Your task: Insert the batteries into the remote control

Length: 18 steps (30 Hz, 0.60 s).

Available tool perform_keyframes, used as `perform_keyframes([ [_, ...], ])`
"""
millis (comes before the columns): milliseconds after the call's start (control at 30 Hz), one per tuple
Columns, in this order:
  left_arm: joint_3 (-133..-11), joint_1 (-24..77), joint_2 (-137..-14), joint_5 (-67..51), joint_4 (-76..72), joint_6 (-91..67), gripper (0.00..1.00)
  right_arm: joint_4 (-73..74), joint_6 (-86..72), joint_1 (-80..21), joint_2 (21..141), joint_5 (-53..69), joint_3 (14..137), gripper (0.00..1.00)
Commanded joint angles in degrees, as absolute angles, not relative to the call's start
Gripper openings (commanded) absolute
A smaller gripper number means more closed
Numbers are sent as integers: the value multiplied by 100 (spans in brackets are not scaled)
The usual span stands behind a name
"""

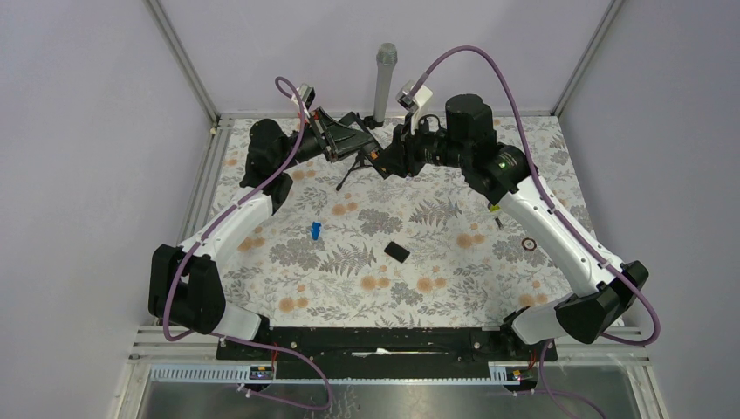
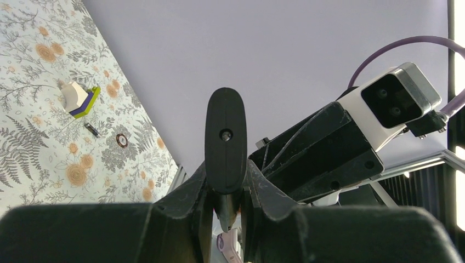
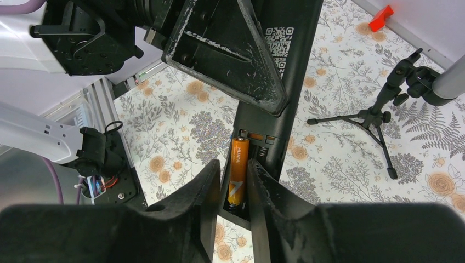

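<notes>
At the 12 o'clock edge of the flowery table (image 1: 332, 288), the left arm (image 1: 262, 153) and the right arm (image 1: 524, 201) meet above the cloth.

The left jaws are closed tight on the slim black plastic remote control (image 3: 290, 82). In the left wrist view the rounded end of the remote control (image 2: 225, 137) sticks up between the two dark fingers (image 2: 181, 213). In the right wrist view one of those fingers is a scratched black triangle (image 3: 263, 66) pressed on the remote control's back.

The right jaws are nearly closed, with just a small gap. In that gap sits a little orange battery (image 3: 238, 170), one black finger (image 3: 205, 203) on each side. The battery lies along the open slot in the back of the remote control. Its top end points to 12 o'clock in that view. A bit more orange shows deeper in the slot, but I cannot tell what it is.

A small blue piece (image 1: 315, 230) lies at 9 o'clock from the middle of the table. A flat black square cover (image 1: 397, 251) lies near the middle. A tiny dark ring (image 1: 529, 243) lies at 3 o'clock. A little black tripod (image 3: 378, 115) stands on the table near the arms, and a grey post (image 1: 384, 83) rises at 12 o'clock. A small red piece (image 3: 380, 18) sits by the wall.
</notes>
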<state>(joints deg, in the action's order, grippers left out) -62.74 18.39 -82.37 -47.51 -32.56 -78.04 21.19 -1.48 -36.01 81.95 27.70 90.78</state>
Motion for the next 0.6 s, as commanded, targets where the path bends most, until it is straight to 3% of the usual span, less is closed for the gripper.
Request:
perform_keyframes([
  [0, -6373, 1856, -8001, -4729, -3463, -7716, 0, 2062, -96, -3629, 8075, 2770, 9167, 34],
  [200, -6353, 1859, -7967, -4678, -3317, -7588, 0, 1944, -263, -3625, 7966, 2724, 9215, 36],
  [567, -6448, 1854, -7971, -4504, -3231, -7354, 0, 1328, -1659, -3622, 7398, 1937, 9170, 86],
])
